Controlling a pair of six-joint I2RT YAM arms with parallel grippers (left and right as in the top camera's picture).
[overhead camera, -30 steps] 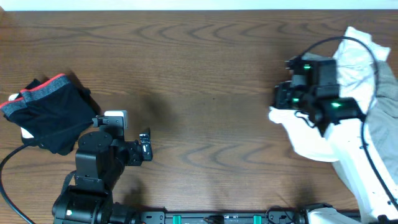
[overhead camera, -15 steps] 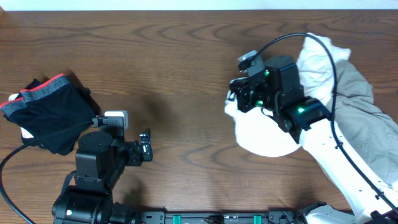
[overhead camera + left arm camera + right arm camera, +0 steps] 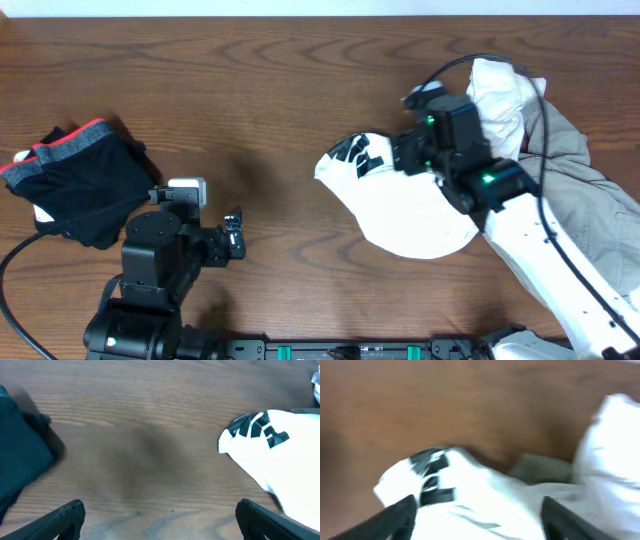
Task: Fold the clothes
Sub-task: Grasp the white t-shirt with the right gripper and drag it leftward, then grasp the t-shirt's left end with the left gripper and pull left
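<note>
The white T-shirt [image 3: 410,215] lies bunched on the table right of centre, and its dark block letters [image 3: 360,155] show at its left tip. My right gripper [image 3: 405,155] hovers over the shirt's upper left part. In the right wrist view its gripper [image 3: 480,517] is open, and its dark fingers [image 3: 395,515] stand wide apart over the white T-shirt [image 3: 485,495]. That view is blurred. My left gripper [image 3: 232,240] rests at the lower left, well apart from the shirt. In the left wrist view the left gripper [image 3: 160,522] is open over bare wood, and the shirt [image 3: 280,460] lies ahead to the right.
A dark garment with a red waistband [image 3: 75,180] lies at the far left, also seen as a dark shape [image 3: 20,455]. A crumpled white cloth [image 3: 500,95] and a grey-beige garment [image 3: 590,200] are piled at the right edge, under the right arm.
My right arm carried the white T-shirt leftward from the pile at the right towards the table's middle. Its jaws then opened, and the shirt now lies with its letters showing. The left arm stayed still.
</note>
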